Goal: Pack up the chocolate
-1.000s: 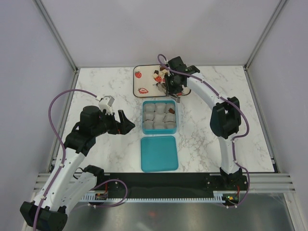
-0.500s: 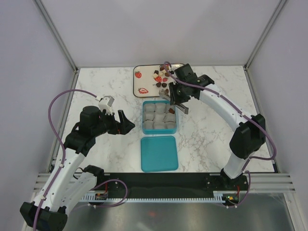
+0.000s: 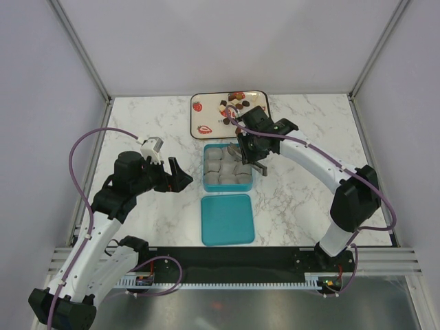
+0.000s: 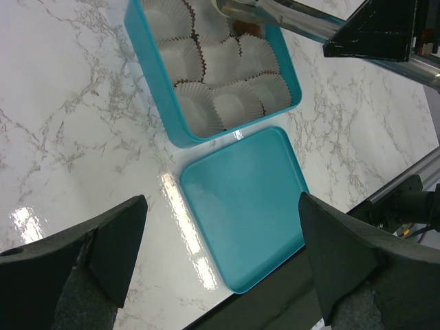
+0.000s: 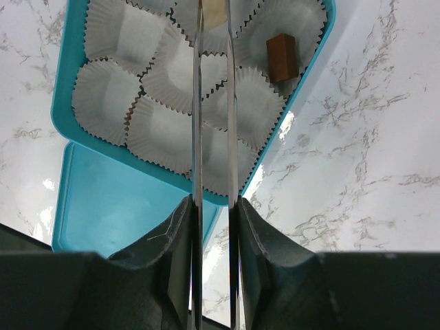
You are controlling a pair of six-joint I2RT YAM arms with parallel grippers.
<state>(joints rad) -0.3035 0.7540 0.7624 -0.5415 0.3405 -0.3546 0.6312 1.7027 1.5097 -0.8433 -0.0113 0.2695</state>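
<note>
Teal box (image 3: 228,167) sits under the right gripper (image 5: 214,5), whose jaws hold tongs that pinch a pale chocolate (image 5: 216,14). The left gripper (image 4: 221,199) has its jaws wide apart.

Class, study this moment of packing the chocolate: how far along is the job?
Done: one brown chocolate sits in a liner cup of the teal box. In hand: the right fingers hold tongs that appear to pinch a pale piece over the box; the left fingers stand open, idle. Remaining: the other visible cups look empty, several chocolates wait on the tray, and the lid lies beside the box.
</note>
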